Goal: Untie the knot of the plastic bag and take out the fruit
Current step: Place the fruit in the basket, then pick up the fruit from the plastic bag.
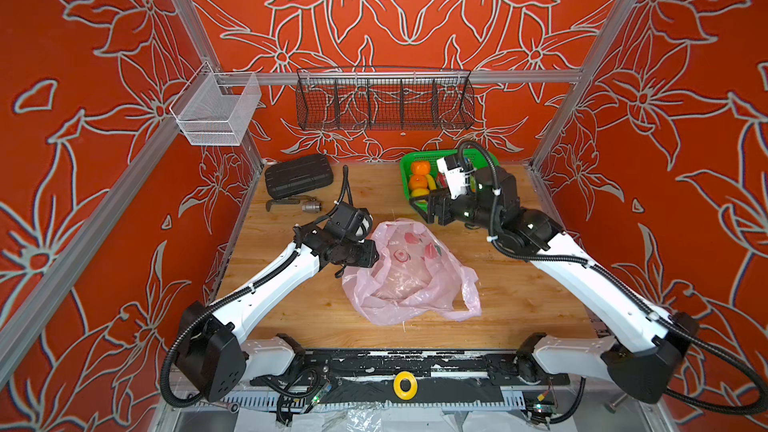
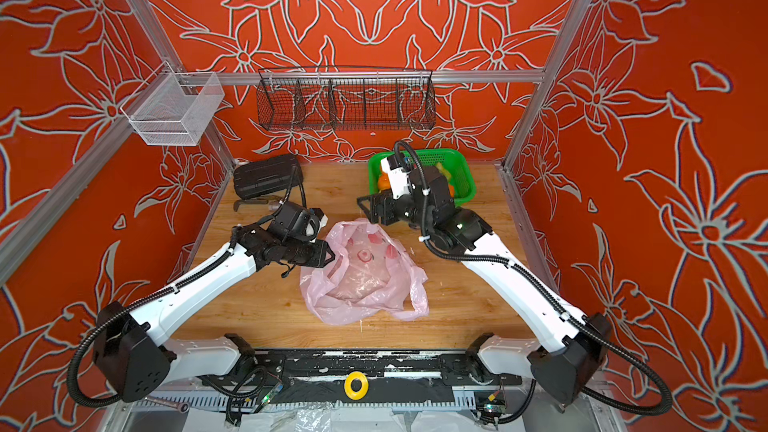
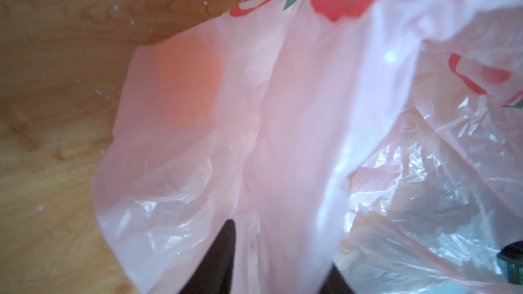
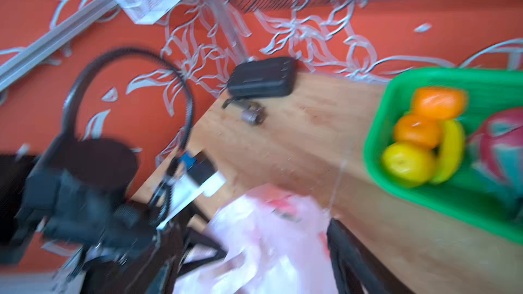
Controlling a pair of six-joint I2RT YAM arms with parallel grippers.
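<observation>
From my seat, the plastic bag (image 1: 409, 280) lies slack and crumpled mid-table (image 1: 519, 292), mouth gaping and one loop handle trailing off on its right side. My left arm runs low and nearly straight toward the bag, wrist level, and the left gripper (image 1: 375, 257) is nosed into the bag's left edge. In the left wrist view pink film runs between the two dark fingers (image 3: 223, 253), but I cannot tell whether they are pinching it. My right arm is folded at the wrist, and the right gripper (image 1: 419, 207) points sideways just beyond the bag's far edge, jaws spread wide on nothing. Farther beyond the bag on that side sits the green basket (image 1: 409, 160), holding oranges (image 1: 420, 168), a banana (image 4: 450, 151) and a dragon fruit (image 4: 498, 142).
</observation>
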